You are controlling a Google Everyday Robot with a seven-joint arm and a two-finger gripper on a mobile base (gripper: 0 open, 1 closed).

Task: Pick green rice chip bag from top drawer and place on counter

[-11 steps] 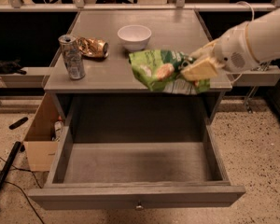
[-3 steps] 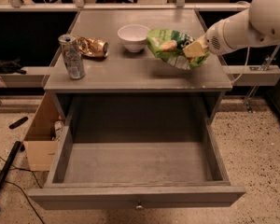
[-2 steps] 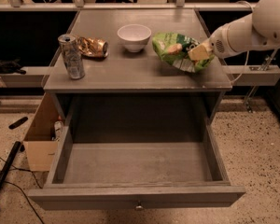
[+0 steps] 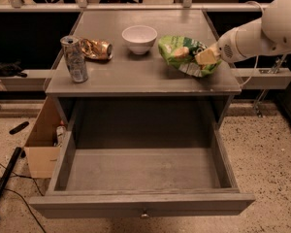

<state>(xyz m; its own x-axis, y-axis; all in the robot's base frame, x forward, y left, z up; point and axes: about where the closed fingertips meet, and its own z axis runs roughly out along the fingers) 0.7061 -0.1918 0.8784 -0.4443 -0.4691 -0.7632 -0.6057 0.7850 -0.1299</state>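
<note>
The green rice chip bag (image 4: pixel 180 53) lies on the right side of the counter (image 4: pixel 136 74), next to a white bowl. My gripper (image 4: pixel 206 57) reaches in from the right on its white arm (image 4: pixel 262 33), and its tan fingers are opening at the bag's right end, low over the counter. The top drawer (image 4: pixel 140 171) is pulled wide open below and its flat bottom is bare. Its small knob (image 4: pixel 144 214) shows on the front.
A white bowl (image 4: pixel 139 38) stands at the counter's back middle. A gold crumpled can (image 4: pixel 97 48) and a dented silver can (image 4: pixel 74 58) are on the left. A cardboard box (image 4: pixel 41 147) sits on the floor left of the cabinet.
My gripper has carried the bag from above the counter's front right edge back and down; the bag now rests on the counter beside the bowl.
</note>
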